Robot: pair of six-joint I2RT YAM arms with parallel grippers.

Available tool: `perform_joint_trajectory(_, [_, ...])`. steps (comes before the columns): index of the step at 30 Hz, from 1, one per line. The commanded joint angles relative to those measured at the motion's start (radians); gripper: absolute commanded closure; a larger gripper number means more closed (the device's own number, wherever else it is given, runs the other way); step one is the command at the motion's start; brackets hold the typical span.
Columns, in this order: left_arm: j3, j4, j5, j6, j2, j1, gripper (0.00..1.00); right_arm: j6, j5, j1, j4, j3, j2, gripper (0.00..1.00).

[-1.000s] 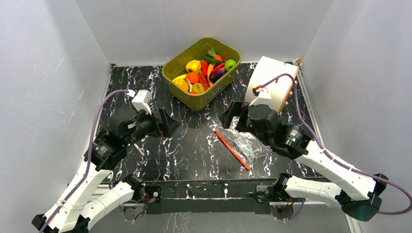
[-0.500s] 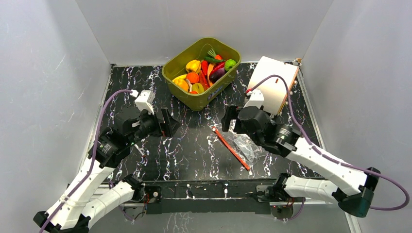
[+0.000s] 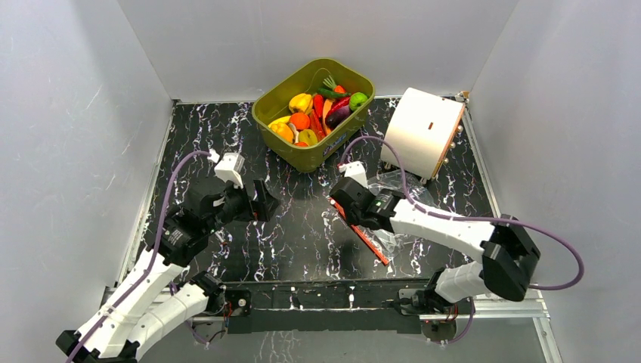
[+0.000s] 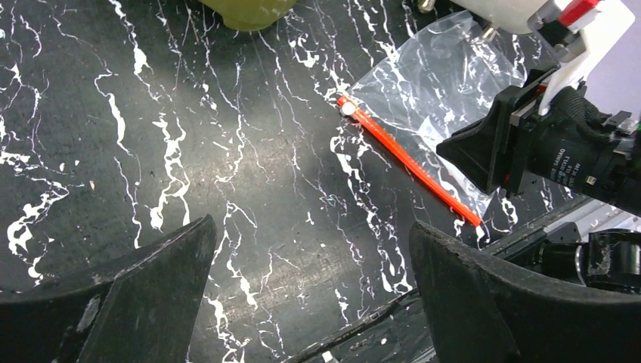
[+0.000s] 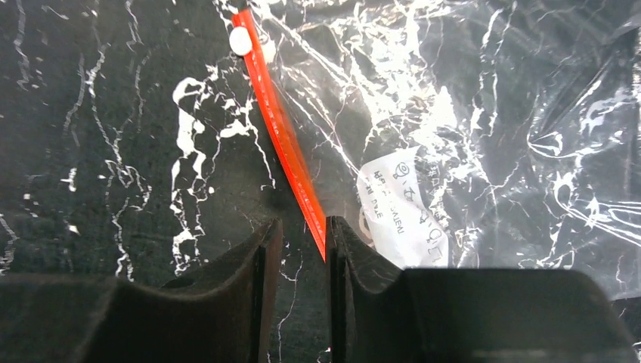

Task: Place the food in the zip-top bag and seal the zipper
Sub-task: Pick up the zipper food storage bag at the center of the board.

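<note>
Black, white-veined marble table, grey walls.
- Right gripper: jaws nearly together, above the zipper partway along. They do not pinch it.
- Zip-top bag: flat on the table, zipper along its left edge.
- Left gripper: jaws wide, holding nothing, well left of the bag.
- Food: heaped in olive tub, beyond the bag.
- White box: just beside the bag's far edge.
</note>
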Motion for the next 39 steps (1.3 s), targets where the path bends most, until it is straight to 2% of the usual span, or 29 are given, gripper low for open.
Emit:
perform_joint_trajectory(1, [-0.036,0.029,-0.028,0.001,-0.015,0.005,0.02,-0.02,-0.016,0.0,0.074,0.001,0.063,0.75])
perform_joint_trajectory(10, [-0.103,0.044,-0.022,0.07,-0.027,0.005,0.02,-0.032,-0.057,-0.019,0.108,-0.024,0.203,0.81])
perform_joint_trajectory(16, [-0.119,0.06,-0.005,0.082,-0.063,0.005,0.02,-0.038,-0.057,-0.029,0.129,-0.04,0.243,0.77])
perform_joint_trajectory(27, [-0.119,0.059,-0.027,0.092,-0.087,0.005,0.02,-0.06,-0.071,-0.04,0.167,-0.069,0.286,0.77])
perform_joint_trajectory(32, [-0.114,0.05,-0.033,0.093,-0.084,0.005,0.02,-0.075,-0.112,-0.04,0.184,-0.08,0.3,0.85])
perform_joint_trajectory(37, [-0.115,0.051,-0.038,0.093,-0.093,0.005,0.02,-0.09,-0.185,-0.04,0.212,-0.083,0.28,1.0])
perform_joint_trajectory(39, [-0.117,0.05,-0.041,0.093,-0.098,0.005,0.02,-0.092,-0.232,-0.04,0.227,-0.08,0.265,1.0])
